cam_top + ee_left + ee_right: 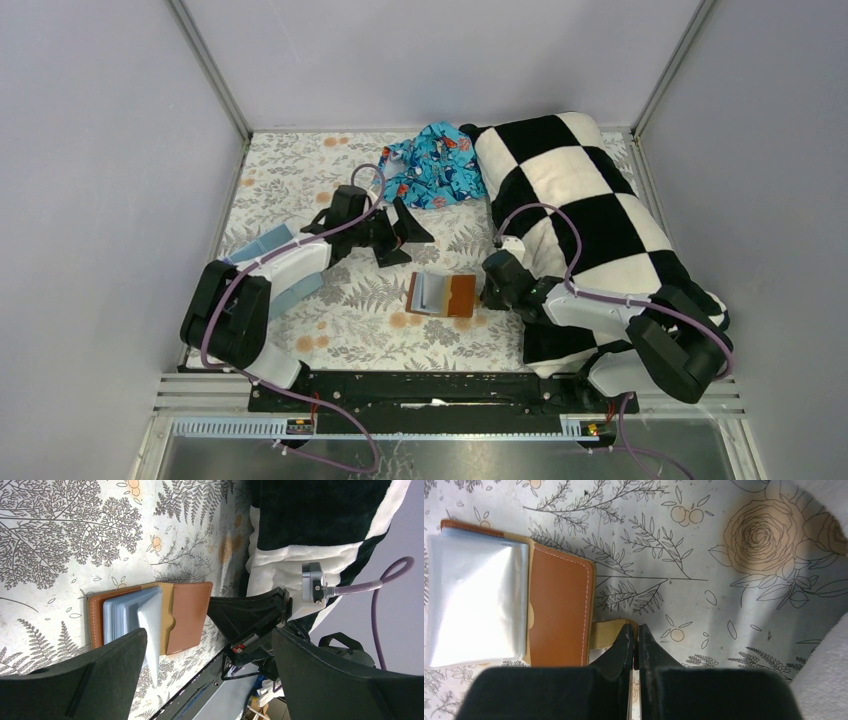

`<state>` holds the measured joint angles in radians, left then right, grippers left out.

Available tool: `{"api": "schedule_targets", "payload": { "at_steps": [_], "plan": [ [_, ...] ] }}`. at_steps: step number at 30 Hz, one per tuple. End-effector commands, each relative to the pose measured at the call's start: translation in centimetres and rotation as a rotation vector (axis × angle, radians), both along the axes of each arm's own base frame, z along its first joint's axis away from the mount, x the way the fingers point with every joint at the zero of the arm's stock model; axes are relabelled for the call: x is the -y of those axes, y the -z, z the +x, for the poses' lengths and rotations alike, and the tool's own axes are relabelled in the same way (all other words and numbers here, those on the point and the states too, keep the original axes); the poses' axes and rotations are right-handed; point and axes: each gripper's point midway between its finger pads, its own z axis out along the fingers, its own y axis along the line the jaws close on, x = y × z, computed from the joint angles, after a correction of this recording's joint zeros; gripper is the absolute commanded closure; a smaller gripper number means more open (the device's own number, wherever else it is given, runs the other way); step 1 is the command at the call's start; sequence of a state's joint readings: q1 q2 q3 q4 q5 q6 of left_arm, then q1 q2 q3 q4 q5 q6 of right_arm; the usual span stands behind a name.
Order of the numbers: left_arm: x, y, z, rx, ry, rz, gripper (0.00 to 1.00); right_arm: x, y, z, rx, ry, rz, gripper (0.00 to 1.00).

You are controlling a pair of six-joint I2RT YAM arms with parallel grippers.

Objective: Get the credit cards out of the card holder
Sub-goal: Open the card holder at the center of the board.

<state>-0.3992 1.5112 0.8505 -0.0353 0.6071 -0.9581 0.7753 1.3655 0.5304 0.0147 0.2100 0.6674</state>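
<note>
The reddish-brown card holder point(459, 295) lies open on the floral table, between the two arms. Pale blue-grey credit cards point(432, 290) sit stacked in clear sleeves on its left half, and one sleeve stands up. They also show in the left wrist view point(125, 616) and the right wrist view point(474, 605). My right gripper point(487, 292) is shut on the holder's tan strap point(608, 634) at its right edge. My left gripper point(410, 250) is open and empty, hovering just behind the holder point(187, 615).
A black-and-white checkered blanket point(570, 200) fills the right side, under and behind the right arm. A blue patterned cloth point(435, 165) lies at the back middle. A light-blue box point(265, 245) sits at the left under the left arm.
</note>
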Motion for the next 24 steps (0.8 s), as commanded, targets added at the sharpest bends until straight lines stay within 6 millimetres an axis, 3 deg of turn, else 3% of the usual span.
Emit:
{"api": "schedule_targets", "payload": {
  "at_steps": [1,6,15,24],
  "plan": [
    [1.0,-1.5,0.6,0.036,0.041,-0.039,0.01,1.8,1.4,-0.1,-0.03,0.039,-0.078,0.97],
    [1.4,-1.7,0.6,0.029,0.049,-0.037,0.01,1.6,-0.6,0.4,0.009,0.034,-0.063,0.67],
    [1.3,1.0,-0.2,-0.027,0.06,0.014,0.01,-0.1,-7.1,1.9,0.132,0.001,0.047,0.6],
    [1.1,1.6,-0.4,-0.035,0.054,0.029,0.01,-2.7,-11.6,2.9,0.185,-0.047,0.16,0.35]
  ]
}}
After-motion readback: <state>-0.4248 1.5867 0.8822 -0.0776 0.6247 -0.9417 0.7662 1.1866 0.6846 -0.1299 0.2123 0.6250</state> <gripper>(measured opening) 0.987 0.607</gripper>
